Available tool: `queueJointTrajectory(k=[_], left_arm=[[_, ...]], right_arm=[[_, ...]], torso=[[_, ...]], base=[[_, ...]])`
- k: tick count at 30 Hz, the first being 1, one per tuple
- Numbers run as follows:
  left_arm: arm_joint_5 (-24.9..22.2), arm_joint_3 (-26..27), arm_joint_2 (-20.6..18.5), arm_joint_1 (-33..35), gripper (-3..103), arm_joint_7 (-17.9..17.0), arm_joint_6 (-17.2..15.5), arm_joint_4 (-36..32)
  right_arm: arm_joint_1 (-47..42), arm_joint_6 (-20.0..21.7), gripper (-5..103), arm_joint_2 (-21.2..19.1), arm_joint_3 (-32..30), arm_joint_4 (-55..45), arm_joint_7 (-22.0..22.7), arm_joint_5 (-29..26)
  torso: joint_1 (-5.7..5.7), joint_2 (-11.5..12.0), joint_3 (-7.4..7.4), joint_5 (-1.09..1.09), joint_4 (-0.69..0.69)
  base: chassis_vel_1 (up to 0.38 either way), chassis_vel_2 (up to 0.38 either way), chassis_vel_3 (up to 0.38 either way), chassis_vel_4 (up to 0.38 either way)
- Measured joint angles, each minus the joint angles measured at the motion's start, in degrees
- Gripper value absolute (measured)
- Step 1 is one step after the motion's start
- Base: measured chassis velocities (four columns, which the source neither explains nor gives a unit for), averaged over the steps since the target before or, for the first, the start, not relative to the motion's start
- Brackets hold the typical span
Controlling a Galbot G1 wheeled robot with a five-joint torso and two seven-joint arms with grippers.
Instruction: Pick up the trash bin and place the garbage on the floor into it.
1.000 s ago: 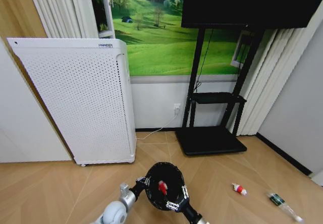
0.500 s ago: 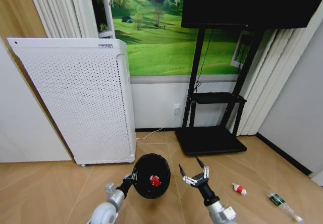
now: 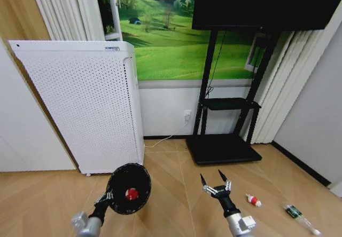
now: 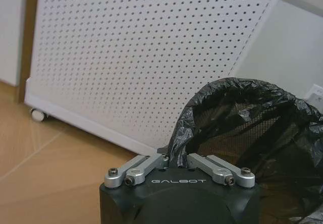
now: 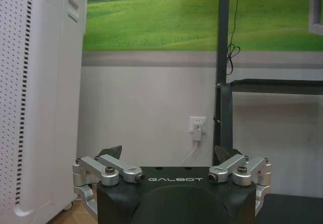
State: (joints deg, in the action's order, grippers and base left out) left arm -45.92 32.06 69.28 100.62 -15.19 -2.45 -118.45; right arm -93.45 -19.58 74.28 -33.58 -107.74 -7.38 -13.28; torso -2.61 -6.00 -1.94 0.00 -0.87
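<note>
The trash bin (image 3: 128, 188), a small black mesh basket lined with a black bag, hangs tilted above the floor (image 3: 171, 178) with its mouth towards me. A red wrapper (image 3: 131, 194) lies inside it. My left gripper (image 3: 108, 198) is shut on its rim; the left wrist view shows that gripper (image 4: 176, 158) pinching the bag-covered rim of the bin (image 4: 252, 133). My right gripper (image 3: 215, 186) hovers open and empty to the bin's right, also open in its wrist view (image 5: 169, 154). On the floor to the right lie a red-and-white tube (image 3: 253, 199) and a clear bottle (image 3: 299, 215).
A tall white perforated appliance (image 3: 85, 109) stands against the wall at the left, close behind the bin. A black TV stand (image 3: 222, 149) with a flat base sits ahead at centre right, under a dark screen (image 3: 262, 5). Curtains hang at the right.
My left arm has swung the bin to the left, away from the right gripper. The right gripper has opened a little wider and pulled off to the right.
</note>
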Motion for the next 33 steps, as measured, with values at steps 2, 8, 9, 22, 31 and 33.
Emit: queueJointTrajectory(k=[2, 8, 9, 22, 31, 33], left_arm=[[-3.17, -0.09, 2.04, 1.64, 3, -2.53, -0.59, -2.0], [-9.04, 0.5, 3.17, 1.51, 3, -6.05, -1.84, -4.08], [-9.04, 0.5, 3.17, 1.51, 3, -6.05, -1.84, -4.08], [-10.47, 1.26, 3.16, 0.35, 3, -7.31, -2.23, -3.41], [-10.88, 1.37, 3.03, -0.18, 3, -7.73, -2.24, -2.93], [-11.26, 1.98, 3.12, 0.03, 3, -8.19, -2.28, -3.04]], right_arm=[[0.68, 0.02, 100, -0.07, -0.2, 1.51, 0.8, 0.45], [1.71, 0.13, 100, -0.7, -0.27, 3.64, 1.22, 0.78], [1.71, 0.13, 100, -0.7, -0.27, 3.64, 1.22, 0.78], [3.42, -0.27, 100, -0.22, 0.84, 6.94, 1.47, 1.93], [5.82, 2.73, 100, -0.31, 1.81, 9.74, 5.16, 4.98], [6.46, 4.95, 100, -0.35, 2.13, 9.96, 6.03, 5.74]], torso=[[0.0, 0.0, 0.0, 0.0, -0.01], [0.0, 0.0, -0.01, 0.01, -0.01], [0.0, 0.0, -0.01, 0.01, -0.01], [0.0, 0.01, -0.01, 0.0, 0.01], [-0.01, 0.0, -0.01, 0.01, -0.02], [-0.01, 0.0, -0.01, 0.01, 0.01]], base=[[-0.093, -0.104, 0.096, 0.1], [-0.174, -0.184, 0.155, 0.171], [-0.208, -0.225, 0.212, 0.203], [-0.271, -0.282, 0.28, 0.287], [-0.27, -0.303, 0.287, 0.282], [-0.043, -0.08, 0.092, 0.06]])
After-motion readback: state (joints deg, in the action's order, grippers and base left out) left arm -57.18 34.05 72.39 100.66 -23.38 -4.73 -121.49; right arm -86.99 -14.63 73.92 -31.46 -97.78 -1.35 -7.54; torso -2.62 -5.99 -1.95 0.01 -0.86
